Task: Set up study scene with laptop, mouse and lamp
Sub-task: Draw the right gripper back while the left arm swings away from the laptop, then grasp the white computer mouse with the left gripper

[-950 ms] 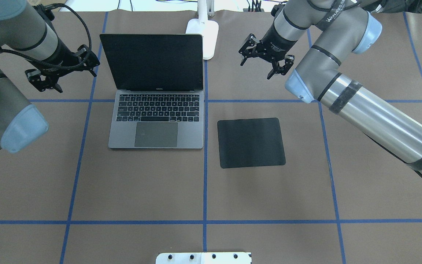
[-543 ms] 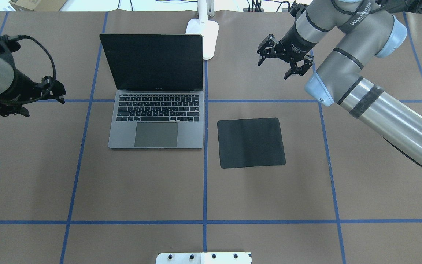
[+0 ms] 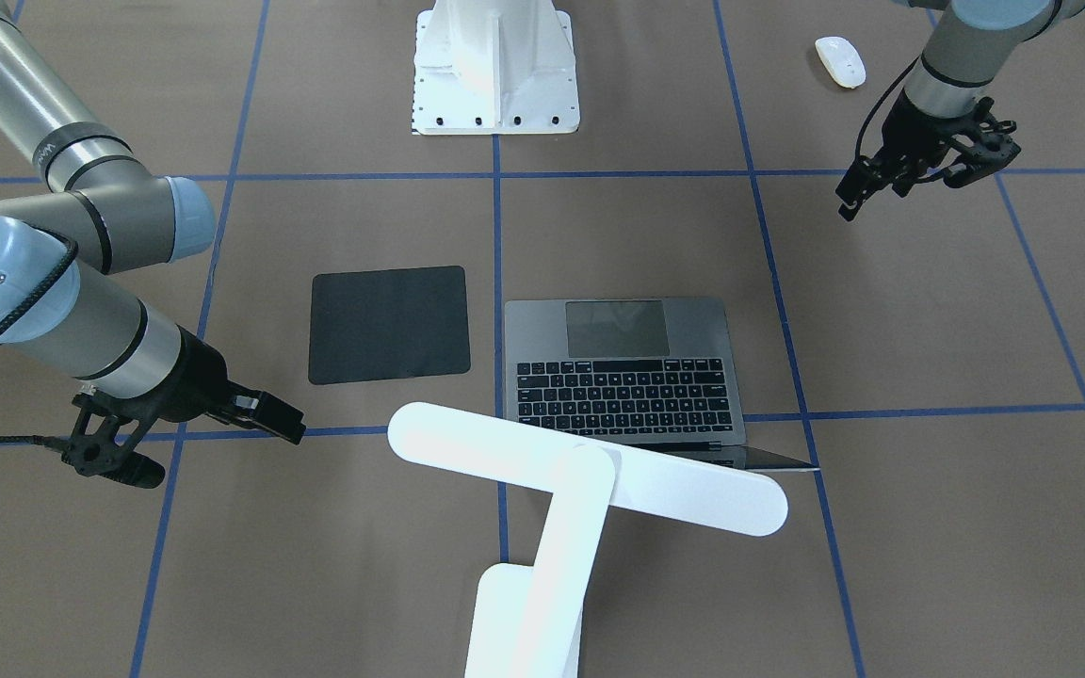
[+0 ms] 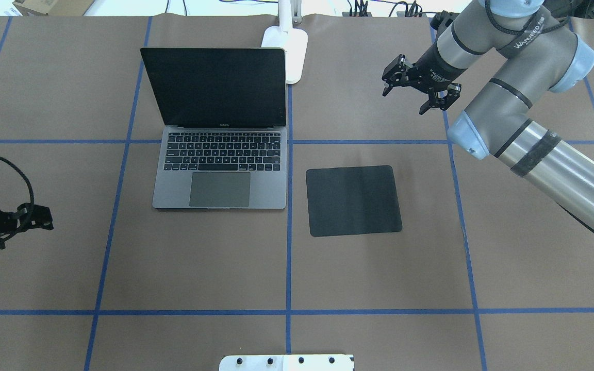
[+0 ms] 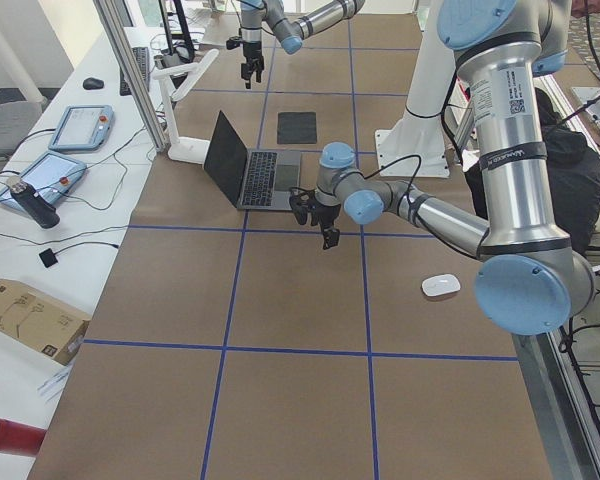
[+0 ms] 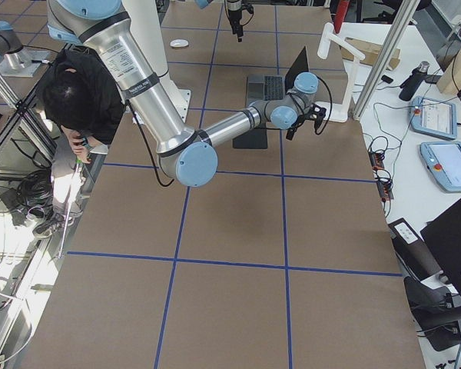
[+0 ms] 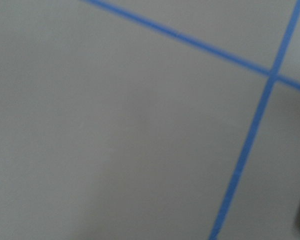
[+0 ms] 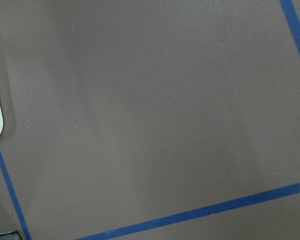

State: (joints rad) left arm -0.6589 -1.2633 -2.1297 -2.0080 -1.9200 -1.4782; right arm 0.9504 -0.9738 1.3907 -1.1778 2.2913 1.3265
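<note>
Both my grippers hung spread and empty above the table, my left gripper (image 3: 919, 179) well out to the laptop's left and my right gripper (image 4: 405, 100) on the far side of the black mat (image 4: 353, 201). The laptop (image 4: 219, 175) stood open just beside that mat, with the lamp (image 3: 590, 471) standing behind its dark screen. The mouse (image 3: 840, 61) lay on my left, nearer my base than the left gripper, well apart from the mat.

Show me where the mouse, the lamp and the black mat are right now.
mouse (image 3: 840, 61): exterior front-facing view, centre of its white top shell.
lamp (image 3: 566, 527): exterior front-facing view, on its straight arm just below the bar head.
black mat (image 4: 353, 201): overhead exterior view, middle of its flat surface.
</note>
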